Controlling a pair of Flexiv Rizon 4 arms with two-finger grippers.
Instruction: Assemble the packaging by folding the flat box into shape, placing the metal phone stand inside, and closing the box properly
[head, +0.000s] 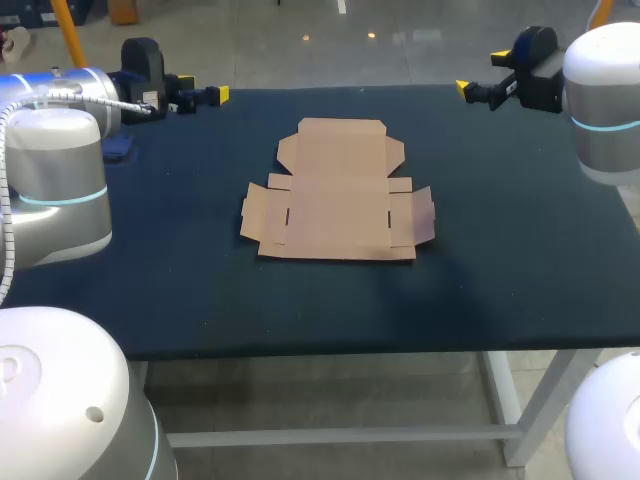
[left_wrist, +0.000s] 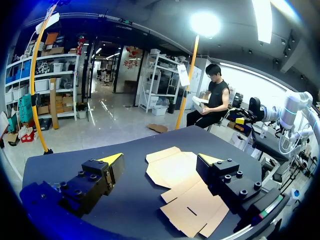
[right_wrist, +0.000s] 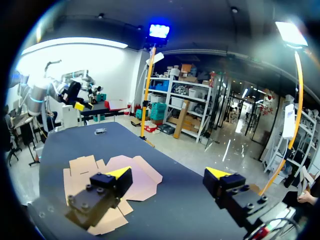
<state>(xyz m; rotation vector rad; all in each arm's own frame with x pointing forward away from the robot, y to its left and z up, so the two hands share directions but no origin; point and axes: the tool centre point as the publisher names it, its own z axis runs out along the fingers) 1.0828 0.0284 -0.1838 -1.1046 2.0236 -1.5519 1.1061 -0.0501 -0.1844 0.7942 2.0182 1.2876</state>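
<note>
The flat brown cardboard box (head: 338, 195) lies unfolded in the middle of the dark table; it also shows as the flat box (left_wrist: 187, 192) and the flat box (right_wrist: 142, 176) in the wrist views. My left gripper (head: 214, 96) hovers open at the far left edge, well clear of the cardboard. My right gripper (head: 480, 72) hovers open at the far right edge, also well clear of it. Both grippers, left (left_wrist: 161, 159) and right (right_wrist: 169, 173), have nothing between their yellow tips. A small grey object (right_wrist: 101, 131), possibly the phone stand, rests near the table's left end.
A dark blue cloth covers the table (head: 500, 290), with bare surface all around the cardboard. The left arm's body (head: 55, 180) stands over the table's left edge and half hides a bluish shape (head: 118, 146) there.
</note>
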